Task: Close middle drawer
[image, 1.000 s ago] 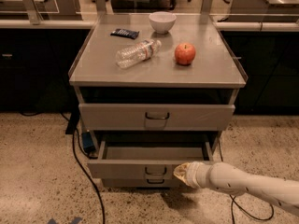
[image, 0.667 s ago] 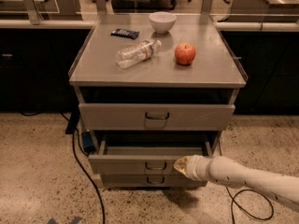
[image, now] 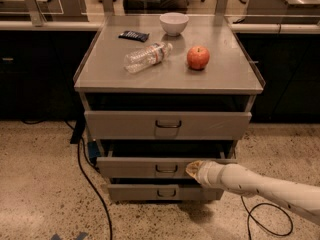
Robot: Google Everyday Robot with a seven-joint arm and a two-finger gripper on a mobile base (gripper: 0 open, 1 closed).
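Note:
The middle drawer (image: pixel 135 167) is a low grey front with a small dark centre handle (image: pixel 165 169), on a grey metal cabinet. It stands partly out from the cabinet face, with a wide dark gap above it. My gripper (image: pixel 193 169) comes in from the lower right on a white arm (image: pixel 260 187). Its tip presses against the drawer front just right of the handle. The taller top drawer (image: pixel 167 125) and the low bottom drawer (image: pixel 165 192) sit above and below it.
On the cabinet top (image: pixel 100 74) lie a plastic bottle (image: pixel 147 57), a red apple (image: pixel 198 58), a white bowl (image: pixel 174 23) and a dark flat packet (image: pixel 133 35). Black cables (image: pixel 88 184) run over the speckled floor at left and lower right. Dark counters stand behind.
The middle drawer has slid in from well open to partly open. My gripper has moved forward with it, staying against the front right of the handle.

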